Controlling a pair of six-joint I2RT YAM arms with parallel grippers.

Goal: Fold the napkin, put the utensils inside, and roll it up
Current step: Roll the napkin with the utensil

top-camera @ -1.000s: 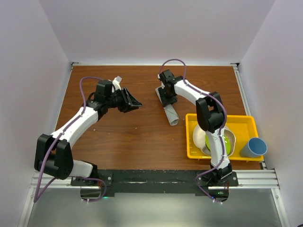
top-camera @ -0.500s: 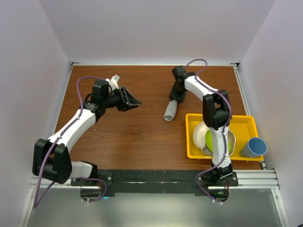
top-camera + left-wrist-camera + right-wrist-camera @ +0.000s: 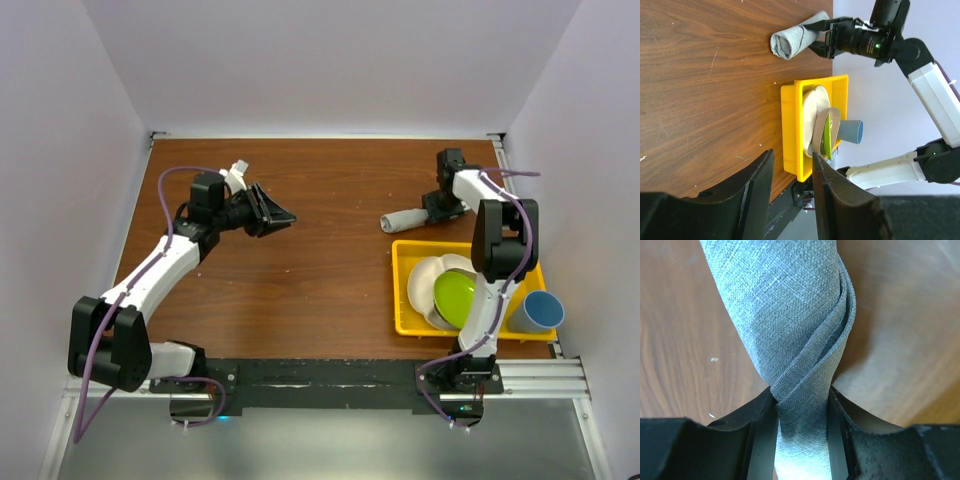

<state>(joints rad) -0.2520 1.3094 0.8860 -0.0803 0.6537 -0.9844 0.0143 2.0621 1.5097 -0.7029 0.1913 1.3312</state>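
Cloth filled my right wrist view: the napkin (image 3: 790, 315), rolled into a soft grey tube, lay on the bench (image 3: 320, 280) at the far right, just beyond the far edge of the yellow tray (image 3: 400, 290). My right gripper (image 3: 428, 210) was clenched on the roll's middle, the layered edge pinched between both pads, and one end of the roll pointed left along the wood. My left gripper (image 3: 283, 215) hung just left of the middle of the bench, well apart from the napkin, jaws parted with nothing between them.

I judged the roll light and limp, its coarse weave giving grip rather than slip. Held by one end only, it would likely sag, and the outer flap, which showed as a loose lip, could unwind. A hold across the middle, over that flap, seemed safer. The spoon I could not see; if it sat inside, it might slide out of an open end when tilted. No brand, label or writing showed anywhere.
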